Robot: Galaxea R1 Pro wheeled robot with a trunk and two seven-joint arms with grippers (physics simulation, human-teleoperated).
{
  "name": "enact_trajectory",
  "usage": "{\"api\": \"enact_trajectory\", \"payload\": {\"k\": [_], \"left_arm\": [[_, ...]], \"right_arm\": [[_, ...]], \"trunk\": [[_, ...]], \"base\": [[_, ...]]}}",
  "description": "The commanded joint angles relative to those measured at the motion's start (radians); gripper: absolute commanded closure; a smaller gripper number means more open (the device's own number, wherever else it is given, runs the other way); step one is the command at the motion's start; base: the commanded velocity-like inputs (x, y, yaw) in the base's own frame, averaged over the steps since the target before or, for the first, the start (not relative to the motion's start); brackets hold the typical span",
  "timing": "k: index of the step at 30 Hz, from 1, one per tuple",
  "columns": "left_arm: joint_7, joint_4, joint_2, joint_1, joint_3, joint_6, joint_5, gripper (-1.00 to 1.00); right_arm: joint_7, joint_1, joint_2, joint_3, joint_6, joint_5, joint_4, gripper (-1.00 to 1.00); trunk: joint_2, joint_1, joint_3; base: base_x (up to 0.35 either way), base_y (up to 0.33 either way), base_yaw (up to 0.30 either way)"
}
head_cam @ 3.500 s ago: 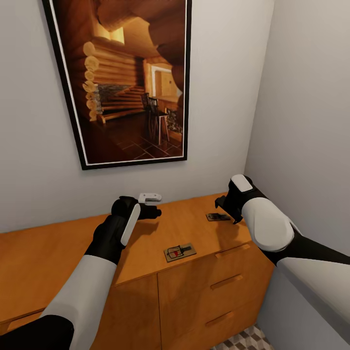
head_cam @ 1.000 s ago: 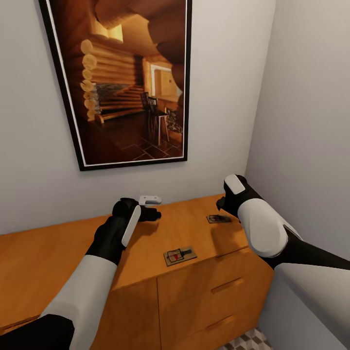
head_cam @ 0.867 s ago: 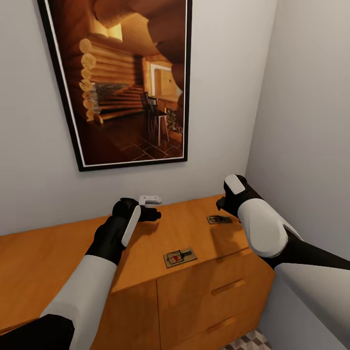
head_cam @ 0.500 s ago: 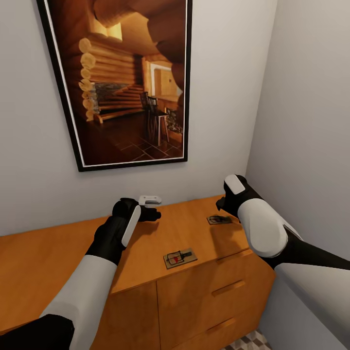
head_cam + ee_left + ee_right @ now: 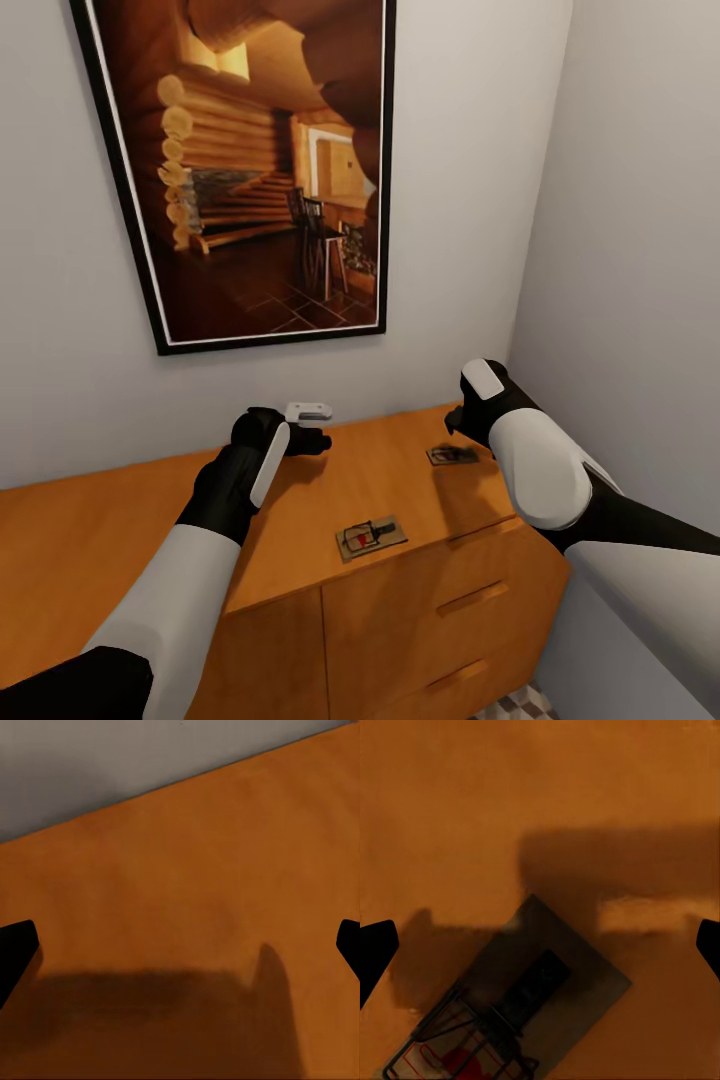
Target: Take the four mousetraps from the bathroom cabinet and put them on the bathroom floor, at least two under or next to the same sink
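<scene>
Hovering unchanged, right end effector [image 5: 540,937] over mousetrap [image 5: 514,1009]

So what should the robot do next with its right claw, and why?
Probably lower the right claw onto the mousetrap below it and close. Its fingers are spread wide and hold nothing, and the trap lies flat on the cabinet top, off-centre between them, so a small shift may be needed first. A second mousetrap waits near the front edge.
</scene>
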Motion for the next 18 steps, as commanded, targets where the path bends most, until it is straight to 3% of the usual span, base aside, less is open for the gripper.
{"api": "enact_trajectory", "payload": {"k": [1, 7, 18], "left_arm": [[0.010, -0.001, 0.000, -0.001, -0.001, 0.003, 0.010, -1.00], [0.012, -0.001, 0.000, -0.001, -0.001, 0.000, 0.010, -1.00], [0.013, -0.001, 0.000, -0.001, -0.001, -0.001, 0.011, -1.00]], "right_arm": [[-0.011, 0.000, 0.001, 0.002, 0.005, -0.010, -0.002, -1.00], [-0.024, 0.000, 0.005, 0.002, 0.007, -0.009, -0.002, -1.00], [-0.055, 0.000, 0.012, 0.002, 0.028, -0.012, -0.002, -1.00]], "trunk": [[-0.001, 0.000, -0.001], [-0.001, 0.000, -0.001], [-0.001, 0.000, -0.001]], "base": [[0.175, 0.000, 0.000], [0.129, 0.000, 0.000], [0.025, 0.000, 0.000]]}}
